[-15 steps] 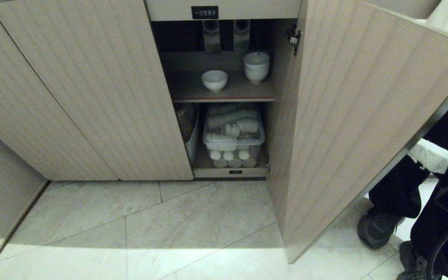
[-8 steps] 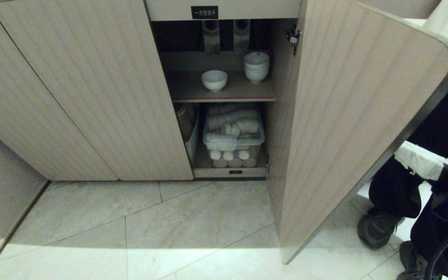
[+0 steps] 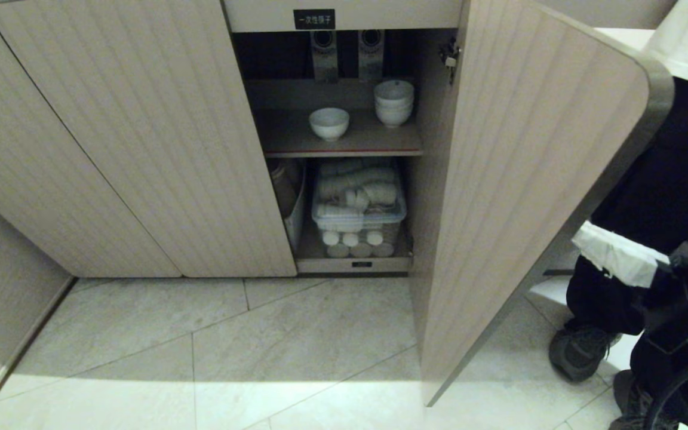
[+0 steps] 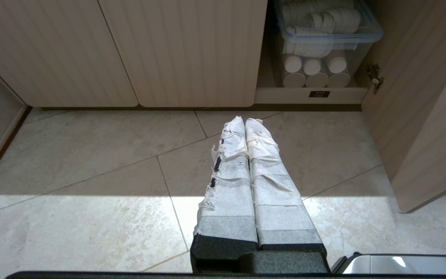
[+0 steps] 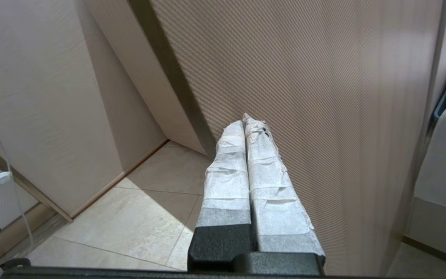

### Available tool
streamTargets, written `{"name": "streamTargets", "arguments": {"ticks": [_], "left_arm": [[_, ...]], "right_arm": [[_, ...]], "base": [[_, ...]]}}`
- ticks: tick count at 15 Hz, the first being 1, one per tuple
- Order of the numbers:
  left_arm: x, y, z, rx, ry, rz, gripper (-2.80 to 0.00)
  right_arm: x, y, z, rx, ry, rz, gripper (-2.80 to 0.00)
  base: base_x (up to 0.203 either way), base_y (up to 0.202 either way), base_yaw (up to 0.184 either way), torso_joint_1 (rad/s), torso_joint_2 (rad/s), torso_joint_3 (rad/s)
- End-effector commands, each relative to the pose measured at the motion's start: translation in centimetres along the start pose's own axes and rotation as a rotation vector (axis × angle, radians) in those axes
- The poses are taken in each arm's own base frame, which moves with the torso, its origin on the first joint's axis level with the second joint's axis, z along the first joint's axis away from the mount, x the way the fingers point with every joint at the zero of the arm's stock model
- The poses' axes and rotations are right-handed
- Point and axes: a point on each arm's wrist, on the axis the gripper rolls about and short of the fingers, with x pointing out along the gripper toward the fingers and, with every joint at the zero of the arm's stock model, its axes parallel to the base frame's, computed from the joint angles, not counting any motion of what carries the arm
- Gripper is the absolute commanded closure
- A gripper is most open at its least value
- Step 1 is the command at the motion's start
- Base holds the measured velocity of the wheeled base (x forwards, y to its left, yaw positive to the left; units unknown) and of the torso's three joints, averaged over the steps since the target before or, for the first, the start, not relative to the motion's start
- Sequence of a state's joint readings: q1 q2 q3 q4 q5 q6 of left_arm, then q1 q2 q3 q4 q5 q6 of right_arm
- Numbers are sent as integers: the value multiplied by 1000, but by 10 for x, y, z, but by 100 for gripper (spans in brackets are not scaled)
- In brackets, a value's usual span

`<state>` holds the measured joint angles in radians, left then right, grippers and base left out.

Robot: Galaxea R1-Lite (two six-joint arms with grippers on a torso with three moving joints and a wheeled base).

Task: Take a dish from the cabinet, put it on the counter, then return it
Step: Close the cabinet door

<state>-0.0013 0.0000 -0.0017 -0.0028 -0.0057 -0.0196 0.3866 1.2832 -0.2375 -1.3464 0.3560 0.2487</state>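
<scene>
Right gripper [image 5: 245, 118] closed, empty, tips against outer face of door [image 3: 529, 197]; door swung partway shut since second ago. Left gripper [image 4: 245, 121] closed, parked over floor. Dish [image 3: 329, 123] back on cabinet [image 3: 141, 149] shelf; only door-closing left.

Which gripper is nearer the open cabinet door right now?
Right. The right gripper, shut, has its tips up against the open door; the left gripper, shut, hangs over the floor, apart from it.
</scene>
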Motion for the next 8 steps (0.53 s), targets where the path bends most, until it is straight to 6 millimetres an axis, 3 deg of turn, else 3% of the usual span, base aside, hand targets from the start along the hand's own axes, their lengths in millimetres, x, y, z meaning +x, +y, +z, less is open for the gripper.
{"name": "streamTargets", "arguments": {"ticks": [1, 8], "left_arm": [[0, 0, 0, 0, 0, 1, 0], [0, 0, 0, 0, 0, 0, 0]], "right_arm": [[8, -3, -1, 4, 3, 1, 0], [25, -6, -5, 26, 8, 16, 0]], "base": [[0, 0, 0, 0, 0, 0], [0, 0, 0, 0, 0, 0]]}}
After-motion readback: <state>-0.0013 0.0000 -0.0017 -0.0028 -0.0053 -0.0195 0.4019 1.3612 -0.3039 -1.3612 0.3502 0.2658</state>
